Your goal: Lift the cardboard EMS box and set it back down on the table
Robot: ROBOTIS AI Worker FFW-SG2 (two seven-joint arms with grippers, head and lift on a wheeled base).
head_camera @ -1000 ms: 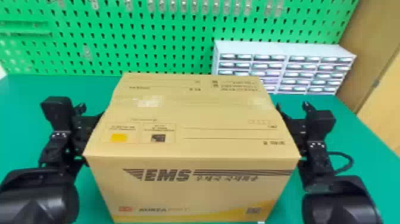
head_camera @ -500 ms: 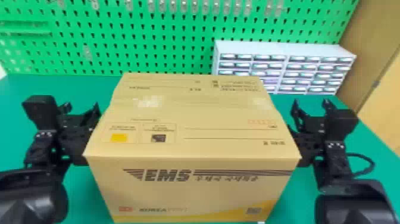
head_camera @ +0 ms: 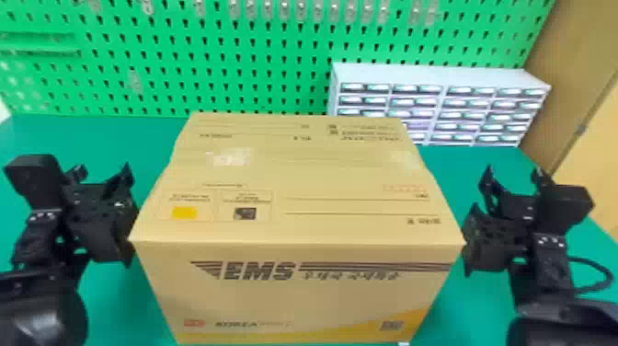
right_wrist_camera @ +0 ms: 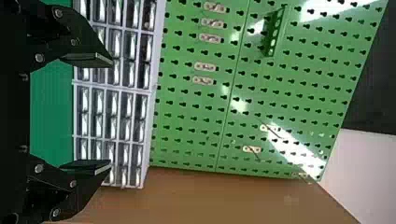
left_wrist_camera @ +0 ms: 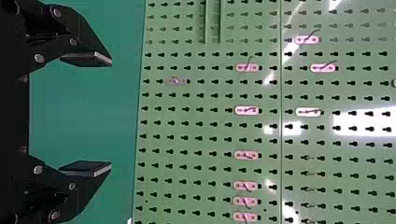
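Observation:
The cardboard EMS box (head_camera: 294, 230) rests upright and level on the green table (head_camera: 105, 299), its printed front facing me and its top flaps closed. Beside its left side is my left gripper (head_camera: 102, 177), and my right gripper (head_camera: 513, 179) is beside its right side. Both are close to the upper side edges; whether either touches the cardboard, I cannot tell. In the left wrist view my left gripper (left_wrist_camera: 110, 113) has its fingers wide apart and nothing between them. My right gripper (right_wrist_camera: 111, 113) is likewise open in the right wrist view, holding nothing.
A white rack of small drawers (head_camera: 441, 78) stands behind the box at the right, against the green pegboard (head_camera: 184, 55). A brown wooden panel (head_camera: 561, 69) borders the table at the right. A cable loops beside my right arm.
Both grippers have moved outward, the left one to the left and the right one to the right, away from the box's sides. The box has stayed in place.

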